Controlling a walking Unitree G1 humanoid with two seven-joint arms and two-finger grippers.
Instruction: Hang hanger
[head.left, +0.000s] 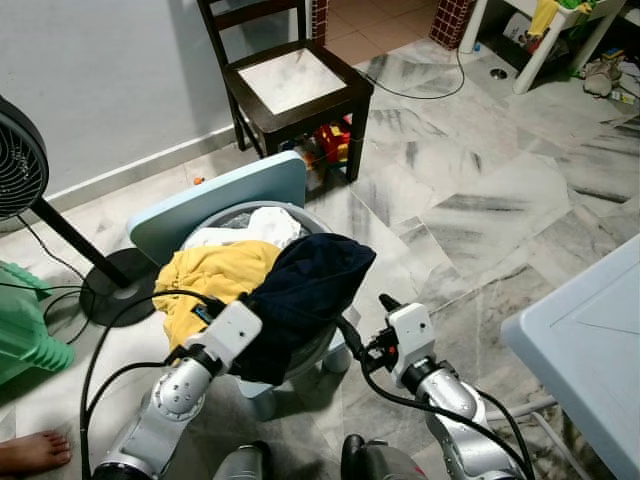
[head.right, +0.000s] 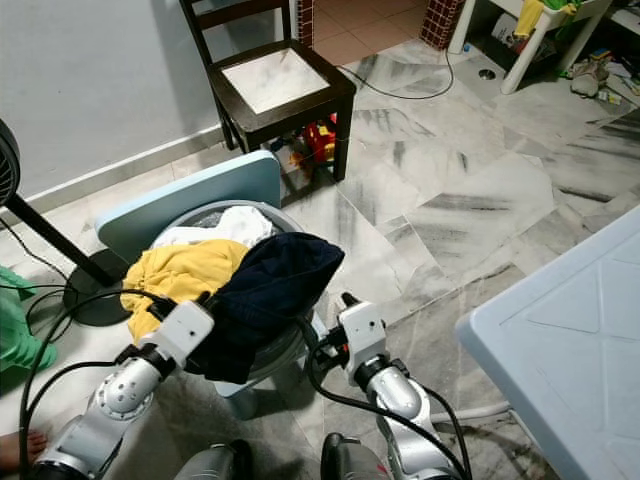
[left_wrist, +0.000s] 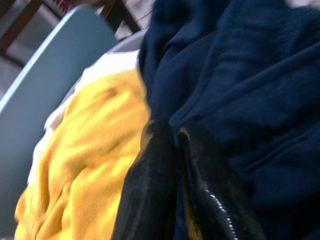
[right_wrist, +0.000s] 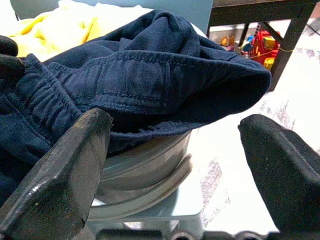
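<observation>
Marble floor; laundry basket (head.left: 335, 345) at 12 o'clock. Left gripper (left_wrist: 175, 137) fingers pressed together against navy garment (head.left: 305, 290). Right gripper (right_wrist: 175, 150) spread wide at 3 o'clock of basket.

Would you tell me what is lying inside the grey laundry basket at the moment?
The basket holds a navy garment draped over its rim, a yellow garment and white cloth. Whatever lies beneath them is covered.

Your two head cameras look forward and down from above onto the laundry basket (head.left: 330, 345) on a light-blue stool. Each wrist camera sits very close, and both share the navy garment (right_wrist: 150, 75) draped over the basket's rim.
</observation>
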